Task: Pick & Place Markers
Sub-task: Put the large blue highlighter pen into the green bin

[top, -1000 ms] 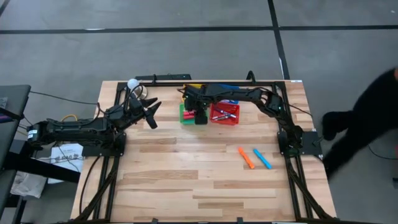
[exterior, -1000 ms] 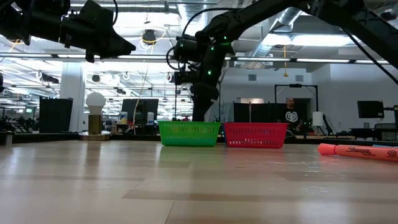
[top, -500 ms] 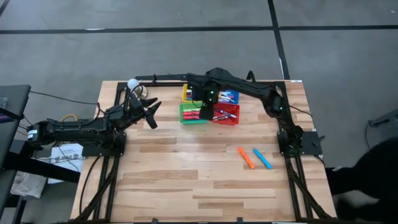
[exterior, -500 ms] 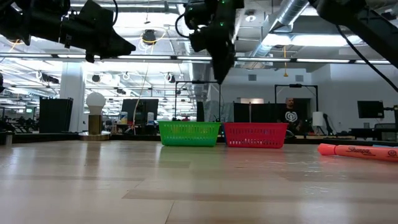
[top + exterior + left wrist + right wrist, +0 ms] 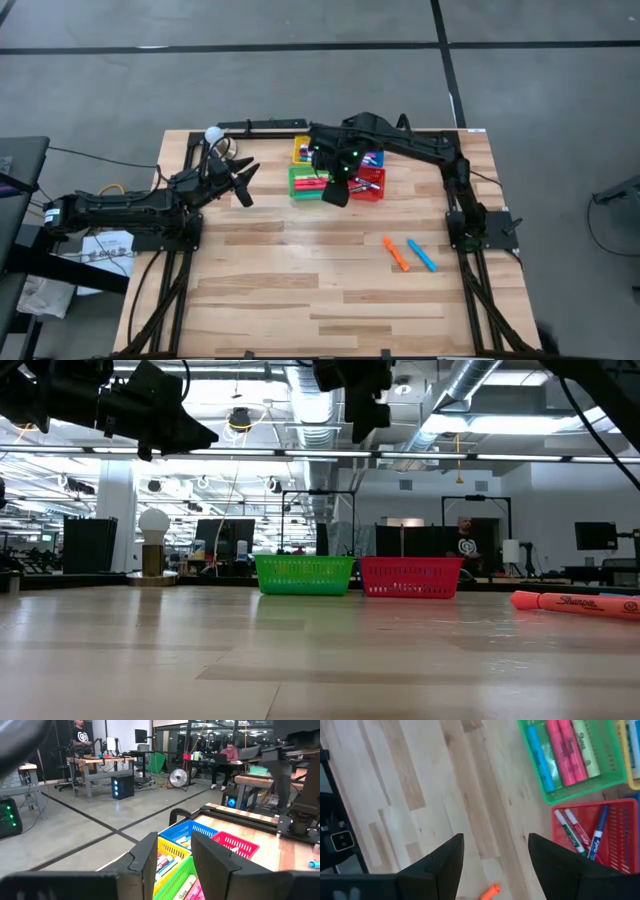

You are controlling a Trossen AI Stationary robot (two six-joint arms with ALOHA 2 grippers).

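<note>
Now — orange marker (image 5: 578,602): reads "Sharpie" | right gripper (image 5: 336,192): fingers spread, empty; left gripper (image 5: 243,180): fingers parted, empty

Beside the green basket (image 5: 305,184), the right arm covers part of the red basket (image 5: 368,187) and blue basket (image 5: 372,158), hiding some markers. At table height, basket walls conceal all contents, and the orange marker (image 5: 578,603) is cut off.

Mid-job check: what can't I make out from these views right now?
- High view: the right gripper covers part of the green basket and red basket.
- Low view: mesh walls hide the baskets' contents; the orange marker is cut off at the edge.
- Marker counts: too small.
</note>
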